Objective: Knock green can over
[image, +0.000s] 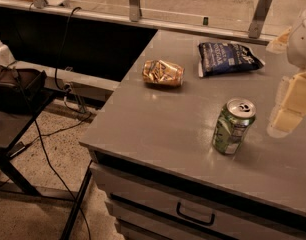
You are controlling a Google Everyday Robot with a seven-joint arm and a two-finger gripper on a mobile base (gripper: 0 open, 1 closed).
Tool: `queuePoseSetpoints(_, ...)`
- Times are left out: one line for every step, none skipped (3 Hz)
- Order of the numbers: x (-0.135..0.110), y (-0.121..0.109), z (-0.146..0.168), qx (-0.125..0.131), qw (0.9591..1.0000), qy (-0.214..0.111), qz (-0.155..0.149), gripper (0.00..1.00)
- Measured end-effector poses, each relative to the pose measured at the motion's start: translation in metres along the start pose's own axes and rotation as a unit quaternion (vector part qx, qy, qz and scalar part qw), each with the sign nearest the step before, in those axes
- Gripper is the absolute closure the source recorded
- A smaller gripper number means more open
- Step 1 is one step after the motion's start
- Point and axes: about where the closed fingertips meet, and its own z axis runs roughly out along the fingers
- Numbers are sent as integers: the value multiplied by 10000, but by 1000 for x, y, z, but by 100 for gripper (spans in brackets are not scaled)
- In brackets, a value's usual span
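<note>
The green can (234, 127) stands upright on the grey table (163, 124), near its front edge and right of the middle. It is green and white with a silver top and pull tab. My gripper (285, 115) hangs at the right edge of the view, a little to the right of the can and higher than its top. There is a gap between them and they do not touch.
A dented gold-orange can (163, 73) lies on its side further back on the table. A dark blue chip bag (228, 58) lies behind the green can. A metal rail with glass (134, 4) runs along the back. A black stand and cables (18, 91) are on the left.
</note>
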Motion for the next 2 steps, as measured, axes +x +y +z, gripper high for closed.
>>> queuePoseSetpoints(0, 0, 0, 1, 10000, 0, 0, 0)
queuePoseSetpoints(5, -1, 11, -215, 9991, -316, 191, 0)
